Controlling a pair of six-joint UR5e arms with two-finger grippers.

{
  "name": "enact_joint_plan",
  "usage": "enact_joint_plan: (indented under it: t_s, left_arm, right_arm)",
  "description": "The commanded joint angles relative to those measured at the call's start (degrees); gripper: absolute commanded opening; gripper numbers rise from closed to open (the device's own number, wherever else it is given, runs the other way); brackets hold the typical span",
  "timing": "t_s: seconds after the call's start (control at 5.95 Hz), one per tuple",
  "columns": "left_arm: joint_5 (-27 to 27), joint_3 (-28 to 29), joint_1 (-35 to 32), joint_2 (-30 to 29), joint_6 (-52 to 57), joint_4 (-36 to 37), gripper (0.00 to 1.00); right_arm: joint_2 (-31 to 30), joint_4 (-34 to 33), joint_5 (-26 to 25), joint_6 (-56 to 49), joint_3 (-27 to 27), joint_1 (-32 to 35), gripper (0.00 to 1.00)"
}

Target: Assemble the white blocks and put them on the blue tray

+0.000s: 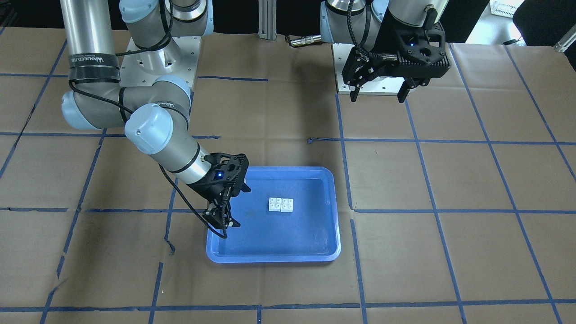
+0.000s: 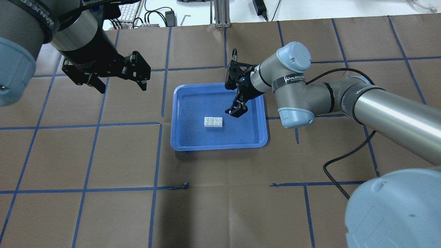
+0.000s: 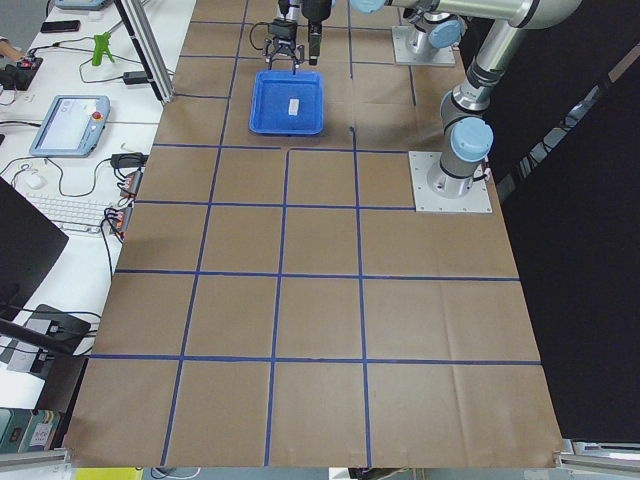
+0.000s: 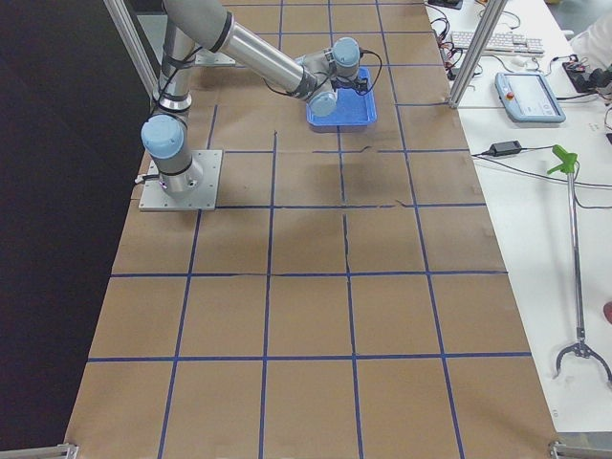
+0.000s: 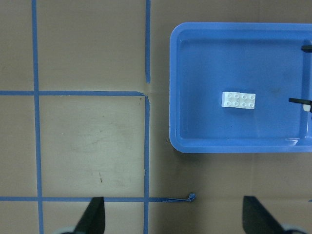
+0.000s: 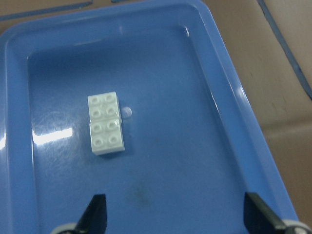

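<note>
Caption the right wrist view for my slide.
Two white blocks sit touching, side by side, inside the blue tray, the right arm's jaws open, empty and clear of them.

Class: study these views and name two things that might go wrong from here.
1. The open right gripper hangs over the blue tray, close beside the white blocks; pulling away, it might clip them.
2. The blocks sit side by side with a seam showing; a knock might part them.
</note>
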Motion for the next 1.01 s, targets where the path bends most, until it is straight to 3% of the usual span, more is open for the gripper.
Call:
enact_joint_plan:
  t_s: [0.0,0.67,0.84]
  left_arm:
    - [-0.02,0.01,-0.01,0.01,-0.04,0.0,0.99]
    - [-0.02,0.01,-0.01,0.01,-0.04,0.0,0.99]
    - [-0.02,0.01,0.08,0.01,-0.04,0.0,0.99]
  right_arm:
    - [-6.15,6.69,-8.63,7.2,0.42,-2.42,1.0]
    - [-16.61,21.18,-25.95,44.32,0.42,-3.13,1.0]
    - [-18.72,24.68,-26.79,54.61,-0.1,-3.13,1.0]
